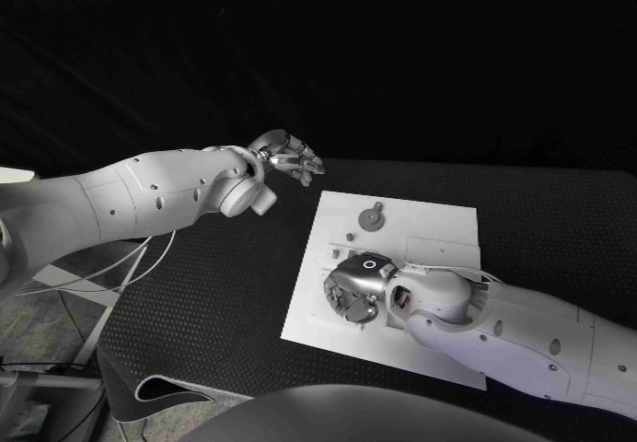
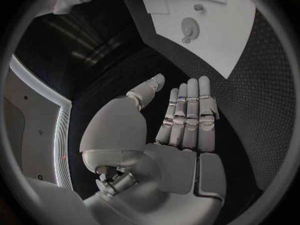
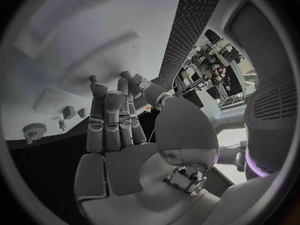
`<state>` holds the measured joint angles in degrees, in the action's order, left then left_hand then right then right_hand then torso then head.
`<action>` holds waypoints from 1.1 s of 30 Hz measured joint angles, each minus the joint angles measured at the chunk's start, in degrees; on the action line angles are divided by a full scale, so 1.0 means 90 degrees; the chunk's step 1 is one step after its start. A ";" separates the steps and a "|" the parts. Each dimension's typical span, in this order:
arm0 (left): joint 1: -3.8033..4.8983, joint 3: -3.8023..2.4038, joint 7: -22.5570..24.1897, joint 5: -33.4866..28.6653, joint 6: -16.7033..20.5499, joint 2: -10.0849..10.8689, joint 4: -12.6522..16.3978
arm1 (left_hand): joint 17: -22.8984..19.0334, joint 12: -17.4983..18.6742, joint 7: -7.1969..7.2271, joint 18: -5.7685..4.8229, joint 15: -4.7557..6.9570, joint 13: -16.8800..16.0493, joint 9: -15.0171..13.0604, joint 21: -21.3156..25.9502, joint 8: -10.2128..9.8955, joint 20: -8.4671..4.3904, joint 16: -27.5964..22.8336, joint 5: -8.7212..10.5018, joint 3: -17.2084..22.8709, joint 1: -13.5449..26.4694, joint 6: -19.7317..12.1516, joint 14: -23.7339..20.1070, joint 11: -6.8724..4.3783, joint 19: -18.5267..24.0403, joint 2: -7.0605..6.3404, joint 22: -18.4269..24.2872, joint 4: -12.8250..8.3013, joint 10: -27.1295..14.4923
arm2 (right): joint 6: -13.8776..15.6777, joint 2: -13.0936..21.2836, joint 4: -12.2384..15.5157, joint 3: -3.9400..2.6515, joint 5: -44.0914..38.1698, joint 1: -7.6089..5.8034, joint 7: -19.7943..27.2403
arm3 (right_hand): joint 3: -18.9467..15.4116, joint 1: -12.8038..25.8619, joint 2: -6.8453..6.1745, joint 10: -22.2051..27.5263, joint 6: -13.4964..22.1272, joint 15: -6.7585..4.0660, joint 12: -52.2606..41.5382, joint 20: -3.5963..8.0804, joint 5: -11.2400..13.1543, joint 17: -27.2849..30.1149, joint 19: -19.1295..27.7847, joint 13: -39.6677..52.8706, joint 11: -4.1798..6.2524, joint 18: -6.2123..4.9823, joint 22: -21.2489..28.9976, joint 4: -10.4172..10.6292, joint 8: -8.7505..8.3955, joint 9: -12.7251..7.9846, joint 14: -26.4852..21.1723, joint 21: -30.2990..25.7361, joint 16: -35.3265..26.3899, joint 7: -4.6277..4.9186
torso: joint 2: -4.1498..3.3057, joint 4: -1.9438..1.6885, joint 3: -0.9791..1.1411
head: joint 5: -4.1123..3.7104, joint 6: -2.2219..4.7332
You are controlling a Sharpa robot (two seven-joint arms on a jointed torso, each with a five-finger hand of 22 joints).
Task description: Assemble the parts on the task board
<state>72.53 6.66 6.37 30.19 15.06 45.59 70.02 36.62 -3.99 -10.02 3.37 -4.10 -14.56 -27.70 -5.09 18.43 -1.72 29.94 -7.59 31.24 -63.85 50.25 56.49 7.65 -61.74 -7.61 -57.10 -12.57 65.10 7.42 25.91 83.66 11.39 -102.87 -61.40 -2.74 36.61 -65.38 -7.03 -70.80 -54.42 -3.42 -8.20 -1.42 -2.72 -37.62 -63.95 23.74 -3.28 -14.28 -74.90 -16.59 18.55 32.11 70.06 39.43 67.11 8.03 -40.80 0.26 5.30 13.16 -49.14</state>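
The white task board (image 1: 432, 230) lies in the middle of the table. A grey gear-like round part (image 1: 370, 220) sits on its far left portion, with a small part (image 1: 349, 238) just nearer. My right hand (image 1: 356, 287) hovers low over the board's near left area, fingers curled; the right wrist view shows those fingers (image 3: 107, 120) bent, with the gear (image 3: 34, 131) and a small block (image 3: 69, 112) on the board beyond. My left hand (image 1: 287, 155) is raised off the board past its far left corner, palm flat, fingers (image 2: 190, 112) straight and empty. The left wrist view shows the gear (image 2: 189, 26) far off.
The black textured table (image 1: 199, 304) surrounds the board, with bare room to the left of it. A faint rectangular outline (image 1: 432, 247) marks the board's right side. The table's near left corner (image 1: 146, 391) drops off to the floor.
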 measured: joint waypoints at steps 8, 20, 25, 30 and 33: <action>0.0000 0.0000 -0.0006 -0.0002 0.0000 0.0004 -0.0002 | 0.0008 0.0000 0.0000 -0.0026 0.0000 0.0000 0.0000 0.0000 0.0000 0.0000 -0.0024 0.0000 0.0000 0.0000 0.0000 0.0000 0.0000 0.0000 0.0000 0.0000 0.0000 0.0000 | 0.0057 0.0043 0.0014 0.0001 0.0092 0.0002 0.0033 | -0.0061 0.0073 -0.0242 0.0365 0.0340 0.0135 0.0222 -0.0045 0.0000 0.0009 0.0046 -0.0036 -0.0129 0.0001 0.0000 -0.0009 -0.0214 -0.0080 -0.0090 -0.0023 0.0000 0.0135 | 0.0000 0.0001 0.0008 | -0.0004 0.0002; 0.0000 0.0000 -0.0011 -0.0003 0.0000 0.0010 -0.0018 | 0.0014 0.0000 0.0000 -0.0032 0.0000 0.0006 0.0000 0.0000 0.0000 0.0000 -0.0024 0.0000 0.0000 0.0000 0.0000 0.0000 0.0000 0.0000 0.0000 -0.0001 0.0000 0.0000 | 0.0337 0.0305 0.0225 0.0001 0.0154 -0.0059 0.0047 | -0.0255 0.0123 -0.0444 0.0725 0.0600 0.0323 0.0438 -0.0095 0.0000 0.0008 0.0140 -0.0178 -0.0274 0.0006 0.0000 -0.0010 -0.0337 -0.0141 -0.0232 -0.0070 0.0000 0.0078 | 0.0004 0.0006 0.0012 | -0.0048 0.0030; 0.0000 0.0000 -0.0011 -0.0003 0.0000 0.0009 -0.0024 | 0.0018 0.0000 0.0000 -0.0034 0.0000 0.0005 0.0000 0.0000 0.0000 0.0000 -0.0024 0.0000 0.0000 0.0000 0.0000 0.0000 0.0000 0.0000 0.0000 -0.0001 0.0000 0.0000 | 0.0472 0.0485 0.0389 -0.0008 0.0191 -0.0172 0.0055 | -0.0255 0.0123 -0.0443 0.0725 0.0600 0.0324 0.0438 -0.0103 0.0001 0.0001 0.0148 -0.0184 -0.0274 0.0006 0.0000 -0.0010 -0.0337 -0.0141 -0.0233 -0.0070 0.0000 0.0077 | 0.0004 0.0008 0.0012 | -0.0072 0.0053; 0.0000 0.0001 -0.0011 -0.0004 0.0000 0.0007 -0.0050 | 0.0021 0.0000 0.0000 -0.0038 0.0000 0.0005 0.0000 0.0000 0.0000 0.0000 -0.0024 0.0000 0.0000 0.0000 0.0000 0.0000 0.0000 0.0000 0.0000 -0.0001 0.0000 0.0000 | 0.0686 0.0872 0.0696 -0.0169 0.0455 -0.0370 0.0149 | -0.0291 0.0045 -0.0365 0.0570 0.0534 0.0287 0.0316 -0.0104 0.0001 -0.0003 0.0146 -0.0142 -0.0244 0.0006 0.0000 -0.0009 -0.0288 -0.0134 -0.0195 -0.0070 0.0051 0.0141 | 0.0009 0.0007 0.0012 | -0.0120 0.0099; 0.0000 0.0001 -0.0011 -0.0005 0.0000 0.0008 -0.0106 | 0.0021 0.0000 0.0000 -0.0041 0.0000 0.0005 0.0000 0.0000 0.0000 0.0000 -0.0024 0.0000 0.0000 0.0000 0.0000 0.0000 0.0000 0.0000 0.0000 -0.0001 0.0000 0.0000 | 0.0792 0.0968 0.0775 -0.0256 0.0653 -0.0458 0.0212 | -0.0364 0.0013 -0.0333 0.0221 0.0443 0.0170 0.0123 -0.0092 0.0001 -0.0003 0.0134 -0.0025 -0.0105 0.0006 0.0000 -0.0012 -0.0289 -0.0124 -0.0154 -0.0070 0.0074 0.0176 | 0.0012 0.0012 0.0012 | -0.0157 0.0136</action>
<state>72.53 6.67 6.27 30.15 15.05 45.66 69.07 36.80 -3.98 -10.02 3.00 -4.10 -14.51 -27.70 -5.08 18.43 -1.72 29.72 -7.59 31.24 -63.85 50.25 56.49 7.65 -61.74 -7.61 -57.11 -12.57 65.10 14.54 34.62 90.63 9.09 -96.99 -65.52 -0.83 33.33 -65.26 -10.02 -68.81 -50.43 -1.89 -7.10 -2.25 -2.71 -37.65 -62.74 23.51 -4.23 -14.22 -74.90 -16.69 15.96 30.99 68.68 38.81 67.78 9.62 -40.69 0.37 5.41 11.74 -47.91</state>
